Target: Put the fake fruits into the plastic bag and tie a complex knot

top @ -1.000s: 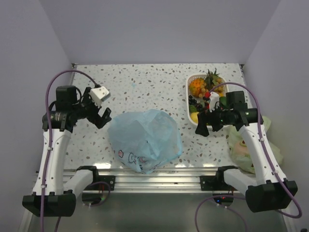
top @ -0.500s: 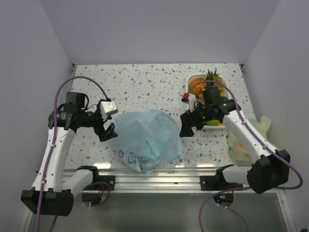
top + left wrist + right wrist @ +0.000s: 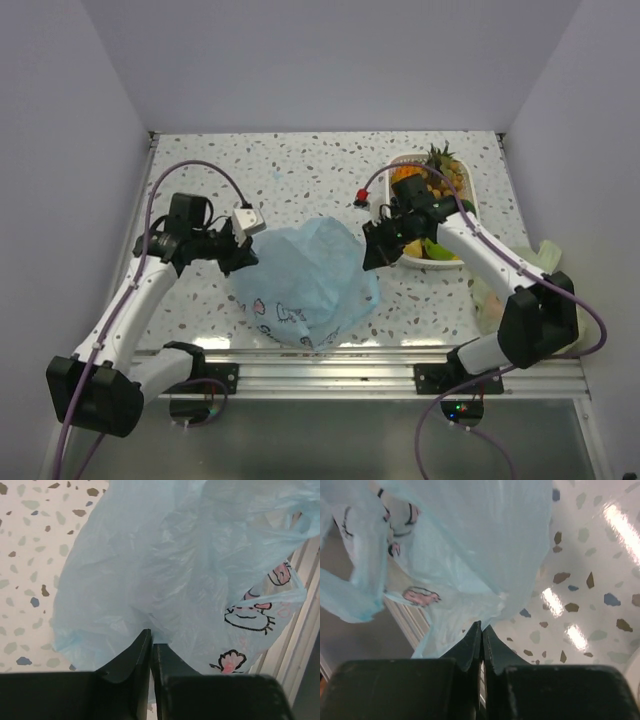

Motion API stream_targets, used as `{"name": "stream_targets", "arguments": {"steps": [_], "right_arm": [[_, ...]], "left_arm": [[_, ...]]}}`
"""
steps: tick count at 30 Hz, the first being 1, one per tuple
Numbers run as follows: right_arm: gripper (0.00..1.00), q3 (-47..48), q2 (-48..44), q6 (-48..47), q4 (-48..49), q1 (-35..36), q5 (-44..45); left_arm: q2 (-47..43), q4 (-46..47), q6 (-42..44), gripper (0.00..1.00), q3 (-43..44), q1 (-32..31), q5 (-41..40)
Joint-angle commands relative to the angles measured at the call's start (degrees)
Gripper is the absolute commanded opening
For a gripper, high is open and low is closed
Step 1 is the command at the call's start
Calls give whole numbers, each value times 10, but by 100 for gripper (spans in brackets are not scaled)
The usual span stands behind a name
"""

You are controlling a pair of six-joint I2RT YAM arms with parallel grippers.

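- Pinching the plastic bag (image 3: 310, 280): left gripper (image 3: 151, 637) clamped on its left flank, right gripper (image 3: 481, 630) on its right.
- Fake fruits (image 3: 412, 182) lie nearest the right gripper.

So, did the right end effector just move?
Yes: the right end effector moved left, away from the white fruit basket, onto the right edge of the light-blue plastic bag.

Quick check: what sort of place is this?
Probably a lab test cell: plain lilac walls enclose a speckled table, aluminium rail at its near edge, fake fruits in a basket.
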Motion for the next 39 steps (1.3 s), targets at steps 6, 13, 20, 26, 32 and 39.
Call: {"name": "stream_targets", "arguments": {"steps": [6, 13, 20, 26, 32, 39], "right_arm": [[0, 147, 88, 100, 84, 0, -10], [0, 163, 148, 190, 123, -9, -66], [0, 130, 167, 295, 205, -9, -138], [0, 92, 166, 378, 283, -8, -172], [0, 81, 178, 411, 317, -8, -184], [0, 76, 185, 419, 323, -8, -193]], "left_arm": [[95, 166, -126, 28, 127, 14, -82], [27, 182, -172, 89, 142, 48, -30], [-102, 150, -178, 85, 47, 12, -6], [-181, 204, -148, 85, -87, -24, -2], [-166, 310, -99, 91, -144, -129, -60], [-112, 450, -36, 91, -199, -219, -124]]}}
